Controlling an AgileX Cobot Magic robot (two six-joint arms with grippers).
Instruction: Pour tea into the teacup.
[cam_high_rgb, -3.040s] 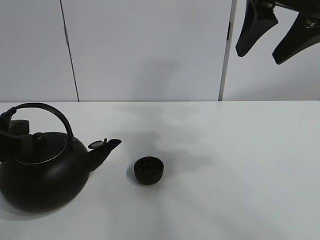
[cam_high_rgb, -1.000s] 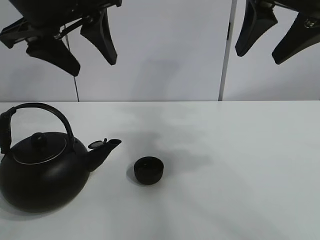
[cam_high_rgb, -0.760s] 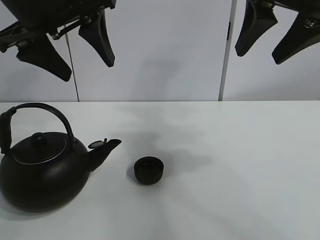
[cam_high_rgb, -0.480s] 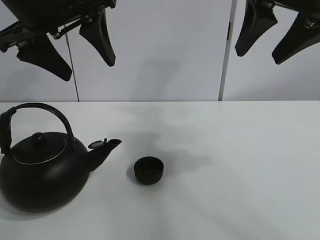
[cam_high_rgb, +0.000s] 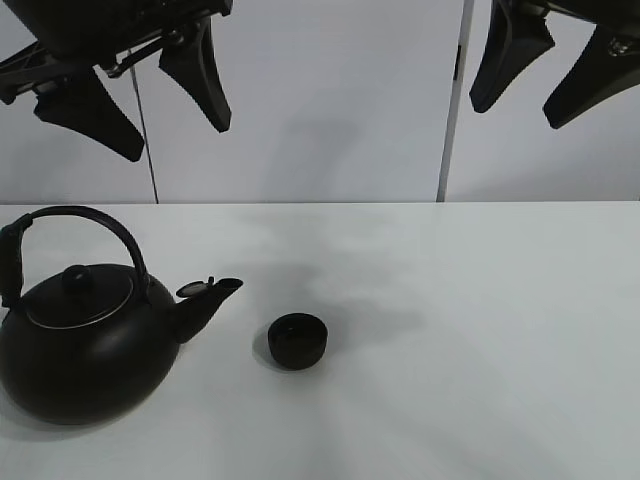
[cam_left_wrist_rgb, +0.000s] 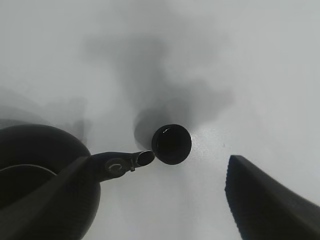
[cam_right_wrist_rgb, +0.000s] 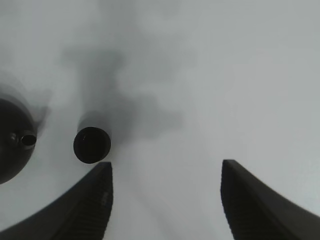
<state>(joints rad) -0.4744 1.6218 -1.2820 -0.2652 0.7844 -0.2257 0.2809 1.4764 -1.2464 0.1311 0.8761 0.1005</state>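
So at this point both arms were parked up high and nothing was being held. The left gripper (cam_high_rgb: 125, 95) sat in the upper left of the overhead frame with its jaws spread wide and empty. The right gripper (cam_high_rgb: 545, 75) was in the upper right, jaws apart too with nothing between them, though partly cut off by the frame edge.

The teacup (cam_high_rgb: 297, 340) sat low and a bit left of center on the white tabletop (cam_high_rgb: 480, 330), upright. The kettle (cam_high_rgb: 85, 345) stood at the lower left, upright, lid on, spout (cam_high_rgb: 210, 300) aimed toward the cup but not touching it, with a clear gap between them.

How far along? Honestly hard to call. No stream of tea was visible anywhere, and the kettle was just sitting flat on the tabletop. In the left wrist view the cup's inside (cam_left_wrist_rgb: 171, 144) was simply dark with a tiny glint, so I couldn't tell whether it had liquid in it. If the cup was empty, basically everything was left: grab the handle (cam_high_rgb: 90, 225), lift, tilt, pour. If it was filled, it looked finished.

Count: one kettle, one teacup, two grippers. No spills or drips that I could see on the tabletop.
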